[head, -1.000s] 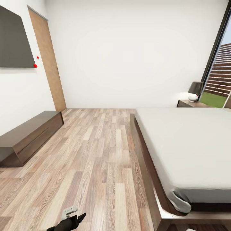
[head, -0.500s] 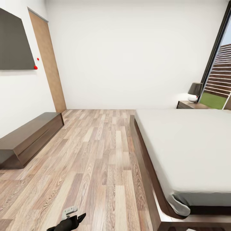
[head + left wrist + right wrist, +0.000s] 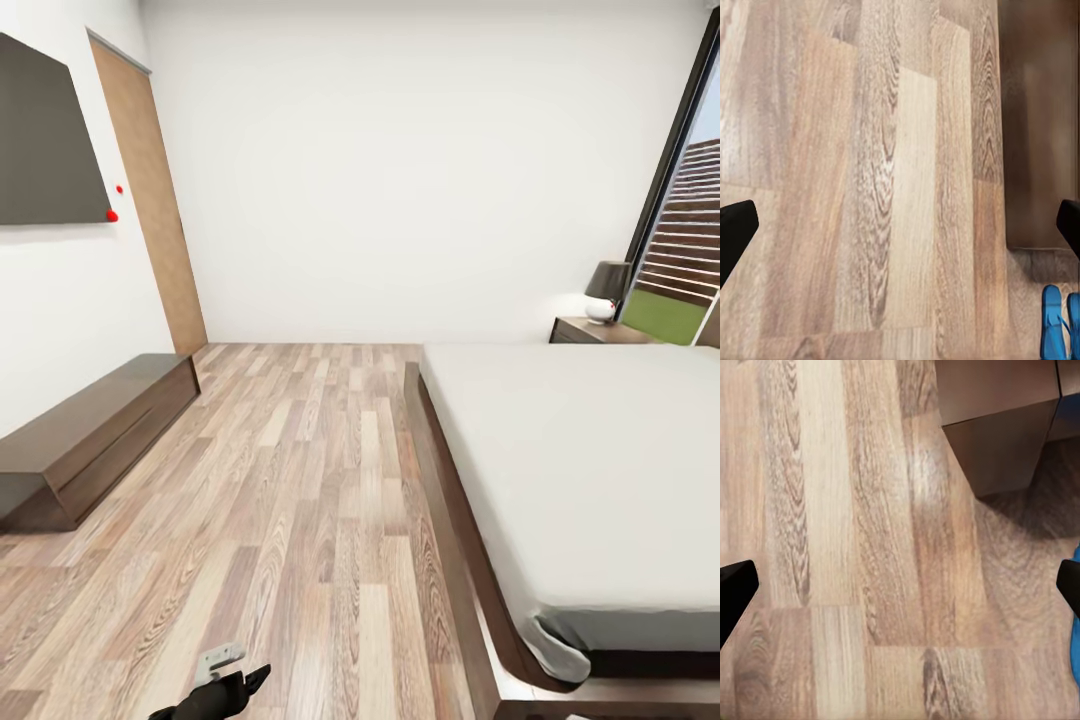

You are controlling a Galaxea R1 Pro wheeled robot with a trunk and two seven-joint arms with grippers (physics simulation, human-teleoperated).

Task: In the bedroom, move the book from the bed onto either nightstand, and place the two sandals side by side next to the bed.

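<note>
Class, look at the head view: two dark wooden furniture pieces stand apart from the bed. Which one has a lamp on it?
The nightstand by the window, beyond the bed, carries the lamp. The long low cabinet along the left wall has a bare top.

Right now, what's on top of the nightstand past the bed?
On the nightstand stands a lamp with a dark shade and round white base. The bed hides the cabinet's lower part, and the rest of its top is too small to make out.

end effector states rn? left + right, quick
Left end effector: open, holding nothing, over the wood floor.
Right end effector: open, holding nothing, over the floor.
</note>
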